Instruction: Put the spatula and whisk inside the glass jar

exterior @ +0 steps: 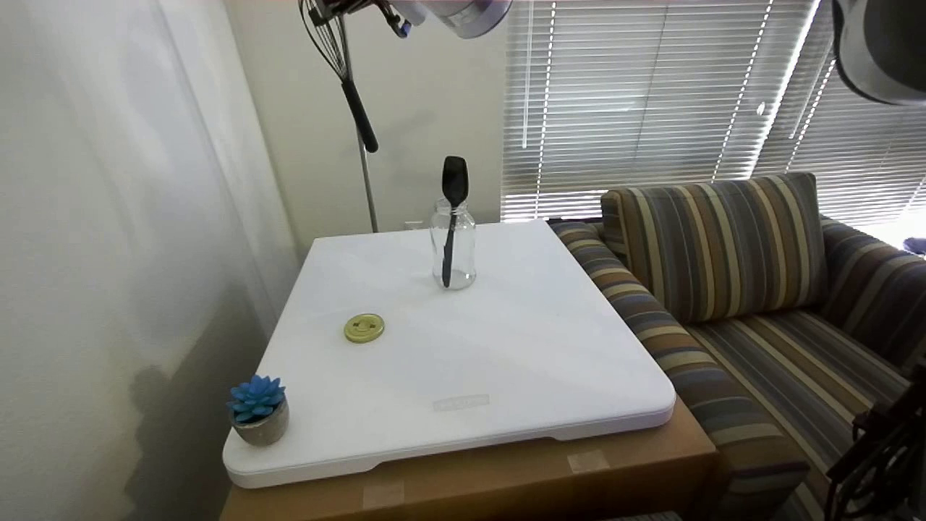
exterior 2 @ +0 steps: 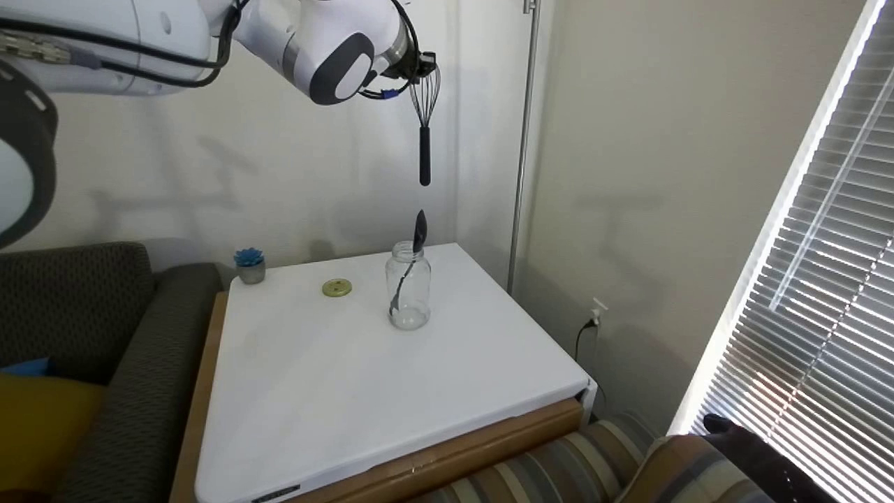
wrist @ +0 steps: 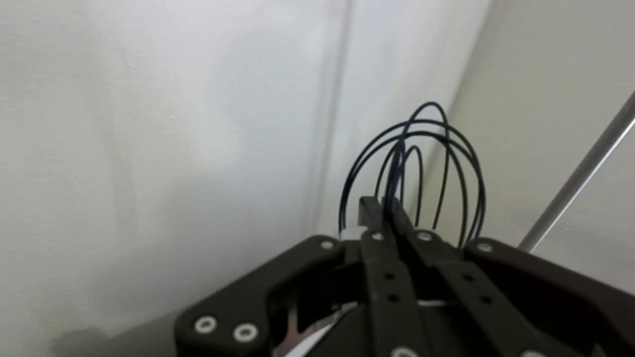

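Observation:
My gripper (wrist: 385,210) is shut on wires of the whisk (wrist: 482,191), whose balloon head spreads around the fingertips. In both exterior views the whisk (exterior: 359,116) hangs handle down, high above the white table; its handle tilts in one picture and looks nearly vertical in the other (exterior 2: 424,155). Below it, the clear glass jar (exterior 2: 420,300) stands upright towards one end of the table. The black spatula (exterior: 455,181) leans inside the jar (exterior: 466,253), its head sticking out above the rim. A gap separates the whisk's handle end from the spatula's head (exterior 2: 420,230).
On the white table (exterior: 506,347) lie a gold round lid (exterior: 364,328) and, at a corner, a blue succulent in a grey pot (exterior: 258,411). A wall and a metal pole (exterior 2: 522,161) rise behind. A striped armchair (exterior: 716,246) stands alongside.

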Tool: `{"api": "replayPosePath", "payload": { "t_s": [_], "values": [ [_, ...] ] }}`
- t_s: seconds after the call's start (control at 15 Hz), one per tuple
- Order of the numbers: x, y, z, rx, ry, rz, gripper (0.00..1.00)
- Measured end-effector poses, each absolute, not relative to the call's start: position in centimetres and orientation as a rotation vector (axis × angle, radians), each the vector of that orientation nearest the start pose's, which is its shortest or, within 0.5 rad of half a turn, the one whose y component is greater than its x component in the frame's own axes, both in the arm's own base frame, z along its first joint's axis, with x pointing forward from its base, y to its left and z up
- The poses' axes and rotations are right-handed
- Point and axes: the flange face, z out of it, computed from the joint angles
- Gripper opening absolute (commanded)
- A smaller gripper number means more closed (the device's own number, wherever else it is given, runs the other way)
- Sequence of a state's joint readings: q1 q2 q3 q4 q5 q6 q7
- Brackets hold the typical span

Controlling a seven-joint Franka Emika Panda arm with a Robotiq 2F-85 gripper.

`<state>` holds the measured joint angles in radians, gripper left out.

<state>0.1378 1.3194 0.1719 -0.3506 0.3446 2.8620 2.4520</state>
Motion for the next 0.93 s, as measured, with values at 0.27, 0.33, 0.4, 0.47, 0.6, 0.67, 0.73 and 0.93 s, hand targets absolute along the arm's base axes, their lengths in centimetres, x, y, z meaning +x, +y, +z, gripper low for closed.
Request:
{"api": "replayPosePath", "payload": {
  "t_s": [0.27,0.33,0.4,0.47,0.6,0.67,0.73,0.93],
  "values": [
    [84.6,9.7,40.8,-0.401,1.948,0.049,0.01],
    [84.8,8.5,40.5,-0.393,1.965,0.042,0.01],
    [85.0,7.2,40.4,-0.373,1.990,0.040,0.01],
    [85.1,6.1,40.4,-0.352,2.010,0.039,0.01],
    [85.1,4.7,41.1,-0.312,2.026,0.048,0.01],
    [85.1,4.5,41.5,-0.297,2.025,0.067,0.01],
    [85.0,4.6,42.0,-0.284,2.019,0.087,0.01],
    [84.9,5.0,43.4,-0.245,2.012,0.166,0.01]
  ]
}}
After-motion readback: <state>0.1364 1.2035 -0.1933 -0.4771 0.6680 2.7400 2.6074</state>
